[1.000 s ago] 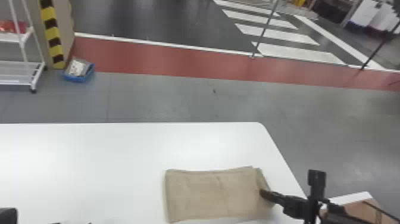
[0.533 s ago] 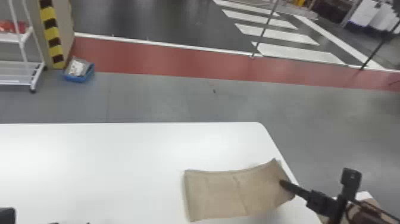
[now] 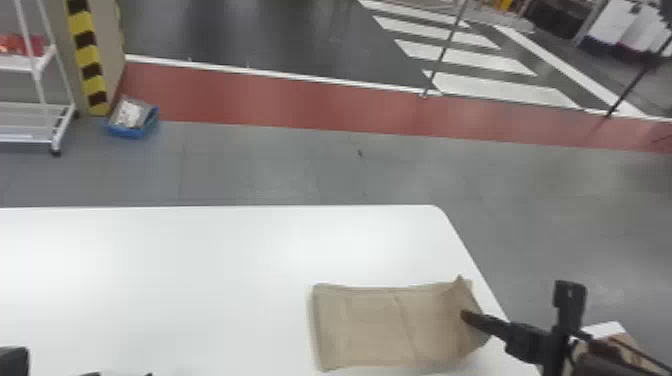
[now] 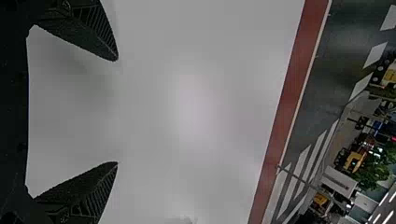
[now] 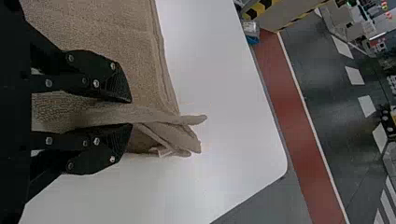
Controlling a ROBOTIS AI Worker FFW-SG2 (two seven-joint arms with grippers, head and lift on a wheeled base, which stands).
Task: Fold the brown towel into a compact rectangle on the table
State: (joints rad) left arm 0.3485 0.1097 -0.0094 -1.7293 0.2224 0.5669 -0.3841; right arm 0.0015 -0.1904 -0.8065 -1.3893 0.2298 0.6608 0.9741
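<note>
On the table (image 3: 175, 280), with left claw (image 4: 117, 111) spread, grips partly folded towel (image 3: 372, 325) in right claw (image 5: 131, 113); probably needs another fold.

We see a plain light-brown towel (image 3: 360, 330) at the lower right of the head view, on a plain white table (image 3: 200, 260). The right gripper (image 3: 466, 318) is black, and so is the left gripper (image 3: 14, 361) in the lower left corner. Behind, we have a grey floor (image 3: 270, 170), then a brick-red strip (image 3: 300, 102) edged in white, then a dark grey road (image 3: 280, 35) with white bars (image 3: 495, 89) at upper right. At upper left, we find yellow and black bands on a post (image 3: 89, 60), a blue tray (image 3: 131, 132) and a white rack (image 3: 64, 127).
</note>
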